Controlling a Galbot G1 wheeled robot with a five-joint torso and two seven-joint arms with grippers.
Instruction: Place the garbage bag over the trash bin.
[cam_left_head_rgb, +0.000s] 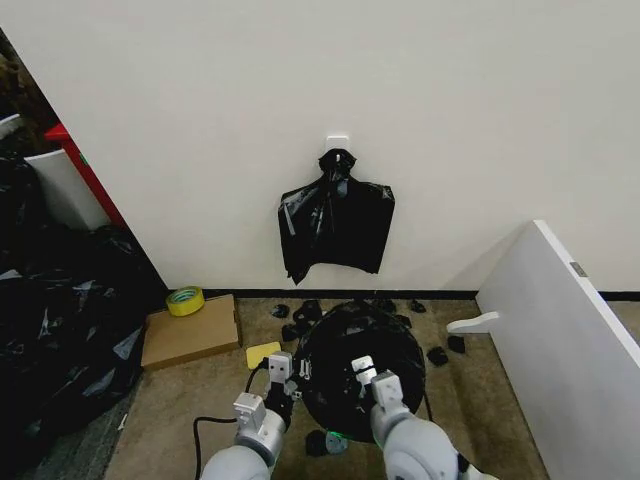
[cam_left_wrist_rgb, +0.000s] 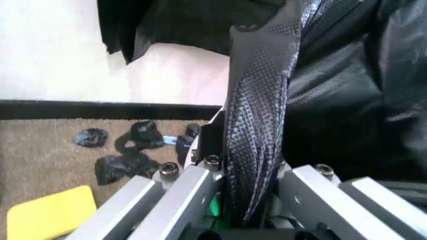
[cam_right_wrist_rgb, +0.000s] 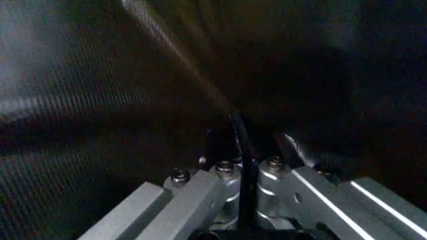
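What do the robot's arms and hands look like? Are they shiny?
Both arms are smooth, rounded, light grey tubes. The left hand and right hand are small, blocky pieces in white and grey with dark parts. Up close, each hand has flat silver metal bars with little round bolts, so yes, a bit shiny. A black cable loops on the floor by the left arm.

Thin glossy black plastic, wrinkled, finely embossed up close: garbage bag (cam_left_head_rgb: 362, 352). Same shiny film on bundle (cam_left_head_rgb: 335, 222) at 12 o'clock. Brushed grey metal with bolts: left gripper (cam_left_wrist_rgb: 243, 200), right gripper (cam_right_wrist_rgb: 243, 180), each pinching film. Matt brown cardboard: box (cam_left_head_rgb: 190, 332) at 10 o'clock. Coarse beige carpet (cam_left_head_rgb: 215, 400). Matt yellow sponge (cam_left_wrist_rgb: 50, 216).
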